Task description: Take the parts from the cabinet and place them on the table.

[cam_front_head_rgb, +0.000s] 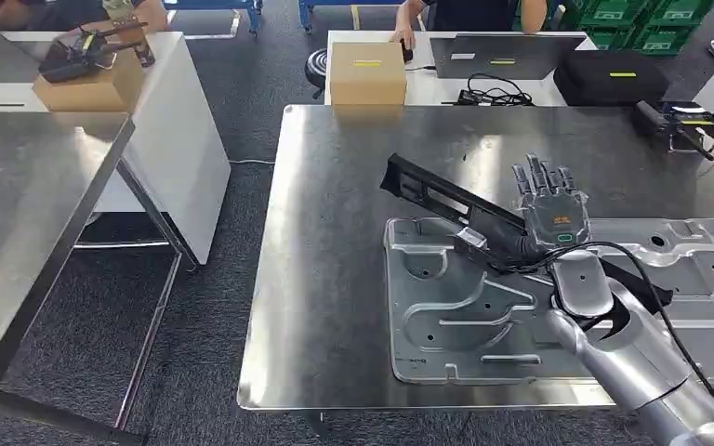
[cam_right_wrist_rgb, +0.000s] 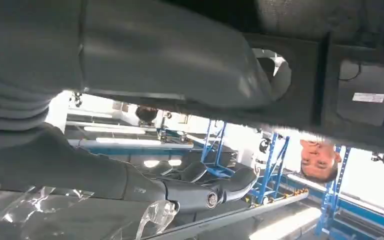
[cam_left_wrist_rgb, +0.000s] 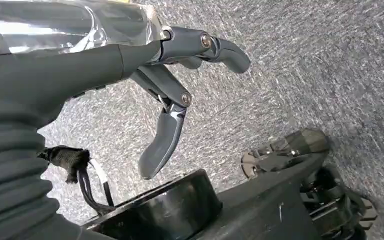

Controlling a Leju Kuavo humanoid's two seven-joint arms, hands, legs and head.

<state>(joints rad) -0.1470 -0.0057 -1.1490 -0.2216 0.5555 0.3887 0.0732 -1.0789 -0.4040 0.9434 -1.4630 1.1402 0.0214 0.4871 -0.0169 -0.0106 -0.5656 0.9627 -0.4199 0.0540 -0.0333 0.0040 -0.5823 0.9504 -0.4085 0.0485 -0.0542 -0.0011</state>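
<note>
Right hand [cam_front_head_rgb: 552, 212] over steel bench [cam_front_head_rgb: 335, 279], fingers [cam_front_head_rgb: 544, 177] extended flat, thumb under long black trim [cam_front_head_rgb: 446, 197], gripping it. Trim angled from far left to near right above grey metal panel [cam_front_head_rgb: 446, 311] lying on bench. Left hand [cam_left_wrist_rgb: 170, 95] above carpet [cam_left_wrist_rgb: 305, 75], fingers loosely spread, holding nothing.

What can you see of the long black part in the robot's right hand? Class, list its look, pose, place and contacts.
The long black part is a slim, matte bar that looks like plastic, with slot-like cut-outs along its length. It lies slanted over the steel table, its far end pointing away to the left. The right hand holds it near its middle, and its near end passes behind the wrist. It crosses above the grey stamped metal panel; whether it touches that cannot be told.
</note>
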